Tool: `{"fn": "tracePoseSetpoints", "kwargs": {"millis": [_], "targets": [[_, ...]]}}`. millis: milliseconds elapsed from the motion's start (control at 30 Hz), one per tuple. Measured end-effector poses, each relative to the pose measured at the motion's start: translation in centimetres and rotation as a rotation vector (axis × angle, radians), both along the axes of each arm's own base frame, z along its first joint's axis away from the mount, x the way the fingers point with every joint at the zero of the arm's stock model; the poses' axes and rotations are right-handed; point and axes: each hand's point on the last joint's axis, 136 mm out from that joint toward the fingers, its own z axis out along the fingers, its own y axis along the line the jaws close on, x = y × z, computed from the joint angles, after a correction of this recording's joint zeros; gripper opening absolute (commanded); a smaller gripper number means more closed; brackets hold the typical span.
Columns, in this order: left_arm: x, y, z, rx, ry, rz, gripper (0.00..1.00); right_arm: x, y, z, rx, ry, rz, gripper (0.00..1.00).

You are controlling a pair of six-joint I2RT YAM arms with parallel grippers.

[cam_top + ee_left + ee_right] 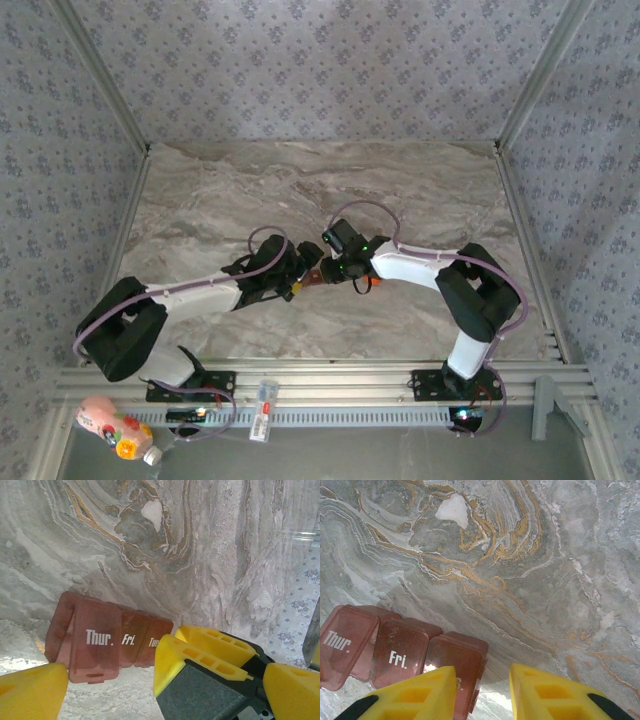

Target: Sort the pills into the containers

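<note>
The containers (95,640) are a dark reddish-brown strip of day-marked compartments lying on the marble, also seen in the right wrist view (400,652) and small between the two arms from above (312,277). The "Thur." lid (95,647) stands flipped up; "Fri." and the end compartment are closed. My right gripper (482,680) hovers over the strip's end compartment, jaws narrowly open, its left finger (415,695) over that lid and its right finger clear of the strip. My left gripper (165,680) is wide open just short of the strip, with the right gripper's fingers (200,647) between its own. The pills are out of view.
Both arms meet at the table's middle (320,270). Metal frame posts and patterned walls border the marble top (400,190). On the near rail lie a pink bottle (110,425) and a small white item (263,408).
</note>
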Motion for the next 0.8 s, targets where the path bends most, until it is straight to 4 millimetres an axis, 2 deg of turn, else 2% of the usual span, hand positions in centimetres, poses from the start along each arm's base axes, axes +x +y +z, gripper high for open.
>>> {"fn": "tracePoseSetpoints", "kwargs": {"millis": [367, 800], "targets": [[1.6, -1.2, 1.9, -0.031, -0.042, 0.011, 1.00, 0.4, 0.1, -0.1, 0.025, -0.020, -0.013, 0.34], [2.9, -0.7, 2.1, -0.021, -0.044, 0.019, 1.00, 1.0, 0.2, -0.1, 0.043, -0.032, -0.034, 0.33]]}}
